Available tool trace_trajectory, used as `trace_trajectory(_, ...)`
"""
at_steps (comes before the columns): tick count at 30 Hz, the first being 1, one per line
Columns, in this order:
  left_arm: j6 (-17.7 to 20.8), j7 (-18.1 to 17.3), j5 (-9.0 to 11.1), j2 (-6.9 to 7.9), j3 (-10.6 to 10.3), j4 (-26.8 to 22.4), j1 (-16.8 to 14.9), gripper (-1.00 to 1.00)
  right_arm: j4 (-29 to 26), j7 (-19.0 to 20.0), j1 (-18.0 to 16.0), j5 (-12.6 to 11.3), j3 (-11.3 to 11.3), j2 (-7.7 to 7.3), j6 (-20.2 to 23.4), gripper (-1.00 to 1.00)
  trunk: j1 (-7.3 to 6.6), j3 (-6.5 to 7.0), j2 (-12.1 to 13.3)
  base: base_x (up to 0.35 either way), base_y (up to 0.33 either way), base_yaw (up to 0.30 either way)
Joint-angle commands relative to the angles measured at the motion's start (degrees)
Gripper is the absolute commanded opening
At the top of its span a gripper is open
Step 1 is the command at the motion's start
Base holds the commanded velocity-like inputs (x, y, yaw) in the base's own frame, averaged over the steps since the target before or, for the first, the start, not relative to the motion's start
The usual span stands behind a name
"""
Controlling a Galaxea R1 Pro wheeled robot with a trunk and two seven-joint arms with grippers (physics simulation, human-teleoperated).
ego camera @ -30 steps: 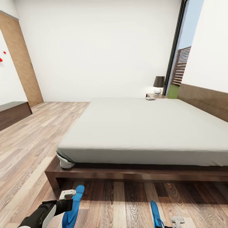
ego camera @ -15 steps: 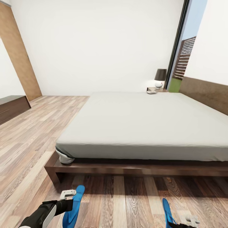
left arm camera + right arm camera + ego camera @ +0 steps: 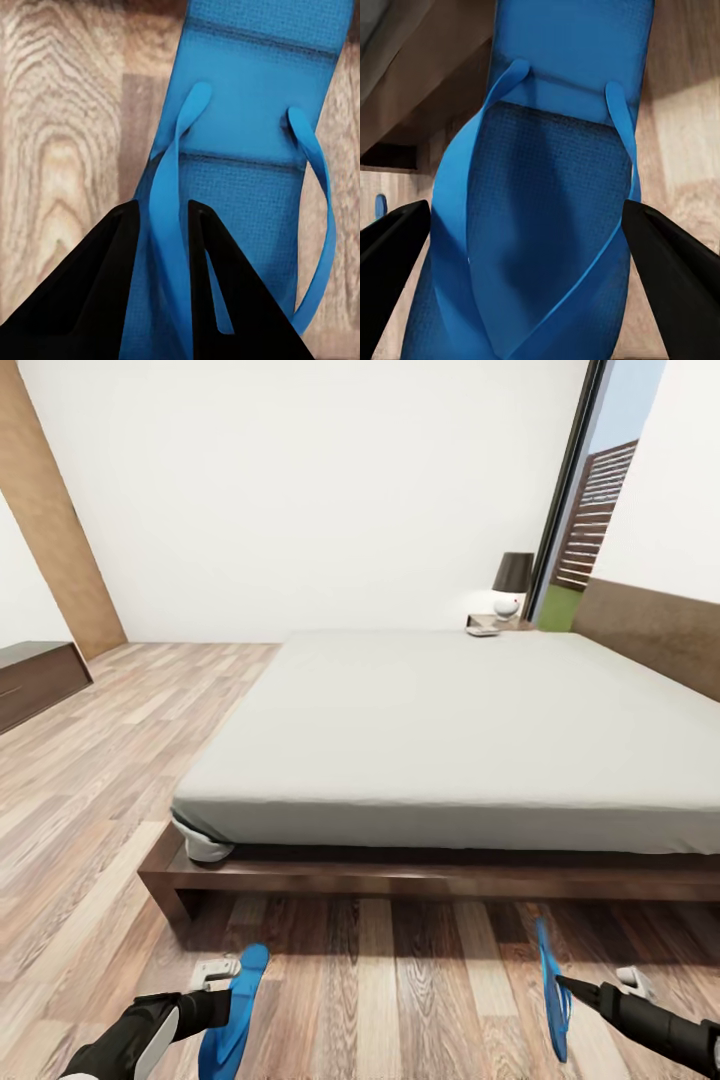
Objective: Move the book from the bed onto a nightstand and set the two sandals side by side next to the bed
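A: Item one, the left gripper (image 3: 222, 982)?

B: Low at the head view's left, over the wood-plank floor (image 3: 90, 780). The left sandal (image 3: 233, 1012), bright blue, is held in it. In the left wrist view the two black fingers (image 3: 90, 300) are clamped on one strap of that sandal (image 3: 247, 150), with the sole lying beyond the fingertips above the floor (image 3: 60, 150).

A: Item two, the right gripper (image 3: 600, 992)?

B: Low at the head view's right, with the right sandal (image 3: 550, 990) at its tip, seen edge-on and upright. In the right wrist view the sandal (image 3: 562, 225) shows its strap side between the two dark fingers (image 3: 675, 270), which stand at its two long edges. Whether they press on it or stand just beside it, I cannot tell.

A: Spacing between the two sandals?

B: Well apart, both by the near side of the bed (image 3: 450, 730), off its dark wooden frame.

A: Item three, the nightstand (image 3: 492, 624)?

B: At the far side of the bed, by the tall window (image 3: 590, 520). A lamp (image 3: 512, 582) with a dark shade stands on it, and a small flat object (image 3: 482, 630) lies at its near edge, too small to identify.

A: Other fittings?

B: A long low dark cabinet (image 3: 35, 680) against the wall at the left.
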Motion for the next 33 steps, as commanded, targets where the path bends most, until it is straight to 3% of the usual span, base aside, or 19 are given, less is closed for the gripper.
trace_trajectory(1, 0.43, 0.00, 0.60, 0.03, -0.10, -0.11, -0.01, -1.00, -0.09, 0.85, -0.04, -0.65, 0.27, -0.05, 0.81, -1.00, 0.01, -0.28, -0.04, 0.000, 0.000, 0.000)
trace_trajectory(3, 0.43, 0.00, 0.60, 0.07, -0.04, -0.13, 0.01, -1.00, -0.11, 3.32, -0.04, -0.65, 0.33, -0.06, 1.15, -1.00, 0.06, -0.72, -0.07, 0.000, 0.000, 0.000)
trace_trajectory(7, 0.43, 0.04, 0.60, 0.10, 0.00, -0.20, 0.00, -1.00, -0.12, 4.73, -0.04, -0.63, 0.34, -0.06, 2.21, -1.00, 0.17, -1.61, -0.12, 0.000, 0.000, 0.000)
trace_trajectory(18, 0.77, 0.17, 0.60, -0.09, 0.00, -3.14, -0.01, -1.00, -0.12, 5.03, -0.04, -0.62, 0.36, 0.03, 2.59, -1.00, 0.45, -4.05, -0.27, 0.000, 0.000, 0.000)
trace_trajectory(24, 0.79, 0.17, 0.60, -0.06, 0.00, -3.30, -0.02, -1.00, -0.12, 5.04, -0.04, -0.62, 0.36, 0.00, 2.59, -1.00, 0.45, -4.05, -0.27, 0.000, 0.000, 0.000)
trace_trajectory(33, 0.79, 0.18, 0.60, -0.14, 0.00, -3.30, -0.04, -1.00, -0.12, 5.04, -0.04, -0.62, 0.36, 0.01, 2.59, -1.00, 0.68, -6.04, -0.39, 0.000, 0.000, 0.000)
